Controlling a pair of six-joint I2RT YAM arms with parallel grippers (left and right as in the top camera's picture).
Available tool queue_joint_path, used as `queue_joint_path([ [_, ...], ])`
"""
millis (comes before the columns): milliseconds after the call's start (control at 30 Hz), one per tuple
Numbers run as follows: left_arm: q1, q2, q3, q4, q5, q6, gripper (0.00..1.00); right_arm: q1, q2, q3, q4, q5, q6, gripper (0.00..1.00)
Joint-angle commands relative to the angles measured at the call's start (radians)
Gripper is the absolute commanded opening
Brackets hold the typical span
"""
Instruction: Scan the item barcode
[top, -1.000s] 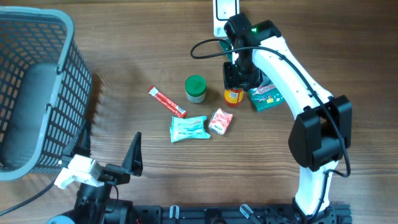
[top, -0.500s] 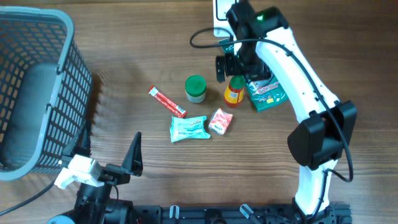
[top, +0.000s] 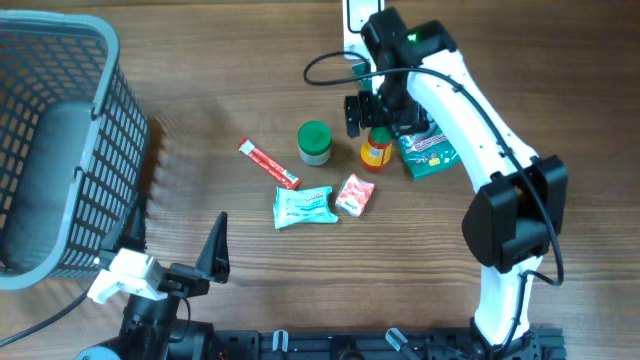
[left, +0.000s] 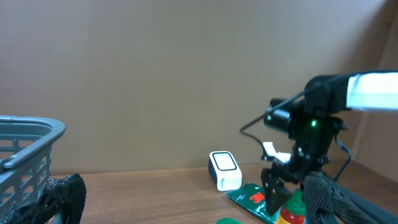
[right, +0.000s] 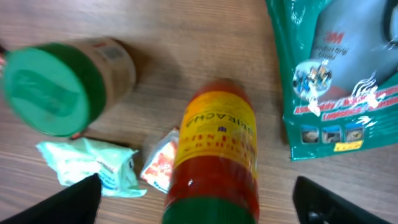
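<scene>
Straddling the sauce bottle (right: 214, 143), the right pincer (right: 196, 185) gapes wide.

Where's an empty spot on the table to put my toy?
Bare wood lies between the basket and the red stick packet, and along the top between basket and white scanner. It is crowded in the middle: jar, bottle, green bag, teal packet and pink packet sit close together.
</scene>
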Motion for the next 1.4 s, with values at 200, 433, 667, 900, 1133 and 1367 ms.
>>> queue_joint_path([
  [200, -0.006, -0.009, -0.003, 0.002, 0.001, -0.009, 1.0, -0.002, 0.008, -0.095, 0.035, -0.005, 0.064, 0.77],
  [433, -0.006, -0.009, -0.003, 0.002, 0.001, -0.009, 1.0, -0.002, 0.008, -0.094, 0.045, -0.006, 0.089, 0.53],
  [667, -0.006, -0.009, -0.003, 0.002, 0.001, -0.009, 1.0, -0.011, 0.008, -0.078, -0.01, -0.065, 0.039, 0.44],
  [900, -0.006, -0.009, -0.003, 0.002, 0.001, -0.009, 1.0, -0.031, 0.008, 0.01, -0.117, -0.191, -0.024, 0.41],
  [1133, -0.006, -0.009, -0.003, 0.002, 0.001, -0.009, 1.0, -0.037, -0.01, 0.077, -0.253, -0.41, -0.15, 0.41],
  [1367, -0.006, -0.009, -0.003, 0.002, 0.001, -0.009, 1.0, -0.04, -0.097, 0.077, -0.251, -0.534, -0.15, 0.37],
])
